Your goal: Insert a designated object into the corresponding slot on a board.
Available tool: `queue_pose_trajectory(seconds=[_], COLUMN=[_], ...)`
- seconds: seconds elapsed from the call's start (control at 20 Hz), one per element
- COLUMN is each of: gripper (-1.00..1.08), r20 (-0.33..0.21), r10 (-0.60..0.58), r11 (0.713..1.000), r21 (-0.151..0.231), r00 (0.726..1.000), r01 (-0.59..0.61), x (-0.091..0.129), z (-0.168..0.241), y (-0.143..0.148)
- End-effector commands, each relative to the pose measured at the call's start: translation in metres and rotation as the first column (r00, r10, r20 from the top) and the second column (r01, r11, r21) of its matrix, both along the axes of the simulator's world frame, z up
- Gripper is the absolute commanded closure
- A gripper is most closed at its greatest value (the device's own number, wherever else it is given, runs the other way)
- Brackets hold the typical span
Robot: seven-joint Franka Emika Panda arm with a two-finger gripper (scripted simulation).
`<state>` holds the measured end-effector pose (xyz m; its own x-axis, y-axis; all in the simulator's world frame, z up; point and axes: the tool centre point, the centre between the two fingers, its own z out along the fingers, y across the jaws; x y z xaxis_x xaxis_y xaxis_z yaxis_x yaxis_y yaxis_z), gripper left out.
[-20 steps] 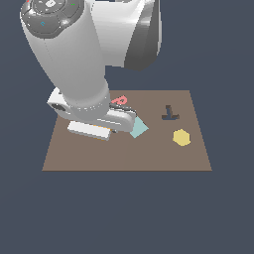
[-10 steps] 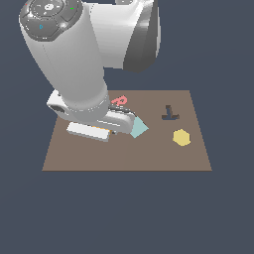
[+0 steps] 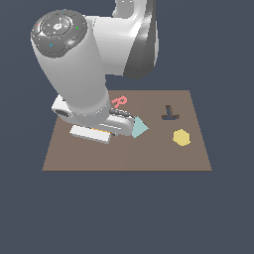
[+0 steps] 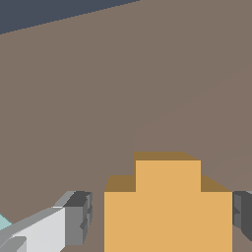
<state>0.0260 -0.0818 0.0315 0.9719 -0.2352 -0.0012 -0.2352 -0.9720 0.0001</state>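
**Orange piece between the claw's fingers**

Orange piece (image 4: pixel 167 206) sits between the spread fingers (image 4: pixel 78 216) of the claw (image 4: pixel 160 216), a gap showing on the left side only. Beyond lies the brown board (image 4: pixel 147 74). Slot hidden.

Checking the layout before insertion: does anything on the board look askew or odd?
The light-blue square piece lies turned cornerwise to the large brown board's edges. Nothing looks spilled or damaged.
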Motion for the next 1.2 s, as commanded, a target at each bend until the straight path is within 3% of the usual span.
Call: queue_pose_trajectory(seconds=[0.0, 0.7, 1.15], gripper=[1.08, 1.08, 1.08], r20=[0.001, 0.001, 0.001], r10=[0.0, 0.006, 0.085], r11=[1.0, 1.0, 0.996], r21=[0.0, 0.0, 0.0], r00=[1.0, 1.0, 0.996], r01=[0.0, -0.006, -0.085], x=[0.0, -0.001, -0.019], z=[-0.002, -0.001, 0.001], y=[0.0, -0.001, -0.011])
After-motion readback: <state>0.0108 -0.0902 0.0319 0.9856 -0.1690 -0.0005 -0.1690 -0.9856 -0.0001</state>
